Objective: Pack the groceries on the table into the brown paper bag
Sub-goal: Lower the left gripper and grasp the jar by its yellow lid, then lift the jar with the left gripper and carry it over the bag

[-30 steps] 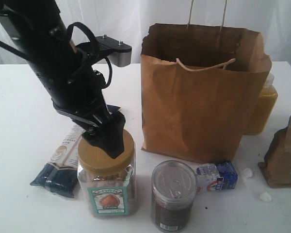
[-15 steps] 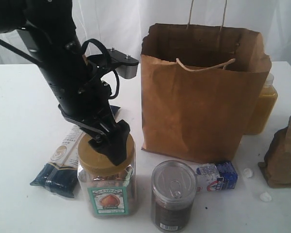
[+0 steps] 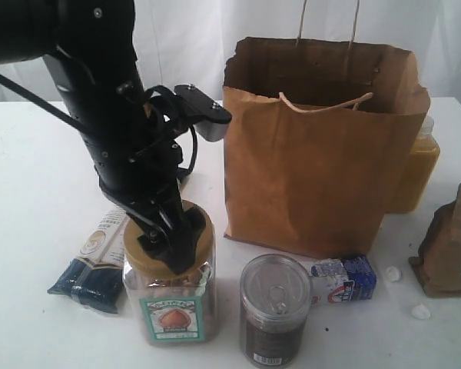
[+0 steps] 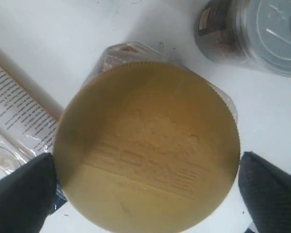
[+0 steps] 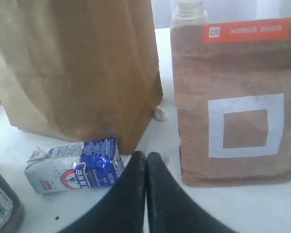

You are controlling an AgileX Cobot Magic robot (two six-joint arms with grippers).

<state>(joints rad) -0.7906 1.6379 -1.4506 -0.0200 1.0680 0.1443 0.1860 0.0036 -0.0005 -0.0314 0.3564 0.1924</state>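
Left gripper (image 3: 171,244) lowered over the clear jar (image 3: 171,304); bag standing open behind.

The left jaws are seen spread wide, one finger (image 4: 20,196) at each side of the tan lid (image 4: 145,145); firm contact with its rim cannot be told. The jar is stood upright on the white table (image 3: 31,192), with the pasta packet (image 3: 96,260) lying just beside it on one side and the silver-topped can (image 3: 275,307) near on the other. The brown paper bag (image 3: 307,169) is stood upright behind the can. The blue-white carton (image 3: 344,278) is laid on its side at the bag's foot. The yellow juice bottle (image 3: 416,173) is partly hidden behind the bag. The right gripper (image 5: 146,194) is held with fingers pressed together on nothing, well above the table, back in front of the carton and the orange-labelled pouch (image 5: 233,107).
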